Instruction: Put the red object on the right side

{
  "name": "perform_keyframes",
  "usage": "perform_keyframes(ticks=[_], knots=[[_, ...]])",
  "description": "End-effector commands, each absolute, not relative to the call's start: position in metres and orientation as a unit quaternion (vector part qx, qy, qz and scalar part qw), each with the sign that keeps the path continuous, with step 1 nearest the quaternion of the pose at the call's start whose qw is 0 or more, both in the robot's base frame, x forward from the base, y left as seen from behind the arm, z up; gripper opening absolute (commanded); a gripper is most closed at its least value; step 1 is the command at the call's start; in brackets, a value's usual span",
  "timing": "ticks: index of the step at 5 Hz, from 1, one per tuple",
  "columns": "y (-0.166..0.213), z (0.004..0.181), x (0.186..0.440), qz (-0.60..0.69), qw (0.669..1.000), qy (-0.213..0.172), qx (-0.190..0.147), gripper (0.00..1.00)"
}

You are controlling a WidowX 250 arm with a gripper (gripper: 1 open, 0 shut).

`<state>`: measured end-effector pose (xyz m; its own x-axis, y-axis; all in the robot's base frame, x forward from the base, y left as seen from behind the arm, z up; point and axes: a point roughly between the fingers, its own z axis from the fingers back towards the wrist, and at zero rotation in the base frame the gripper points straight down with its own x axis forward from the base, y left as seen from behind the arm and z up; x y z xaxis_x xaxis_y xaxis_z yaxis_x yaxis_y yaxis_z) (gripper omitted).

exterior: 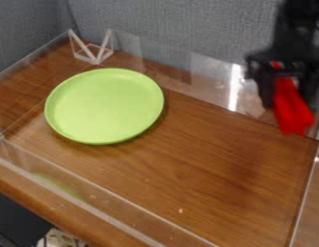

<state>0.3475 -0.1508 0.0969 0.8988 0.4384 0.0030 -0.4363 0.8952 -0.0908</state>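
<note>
Over at the right edge of the table (188,154), your gripper (282,77) is clamped on the red object (290,106), which hangs below the jaws, blurred, above the wood and well apart from the green plate (105,104). Watch the clear wall (213,77) close behind it: lower carelessly and the bar could strike it, twist in the grip, or land on end and topple.

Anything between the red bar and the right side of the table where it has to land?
Nothing visible. The gripper is shut on the red object, hanging over the right end of the table. The wood below it looks bare; the green plate sits well off to the left. A clear wall borders the right edge.
</note>
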Motion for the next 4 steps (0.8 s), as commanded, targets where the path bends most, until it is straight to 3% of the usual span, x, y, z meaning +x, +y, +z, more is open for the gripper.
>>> perform_keyframes(ticks=[1, 3, 4], knots=[[-0.159, 0.098, 0.349, 0.227, 0.972, -0.037, -0.058, 0.00], [-0.139, 0.060, 0.354, 0.240, 0.969, -0.025, -0.052, 0.00], [-0.126, 0.055, 0.360, 0.257, 0.965, -0.020, -0.053, 0.00]])
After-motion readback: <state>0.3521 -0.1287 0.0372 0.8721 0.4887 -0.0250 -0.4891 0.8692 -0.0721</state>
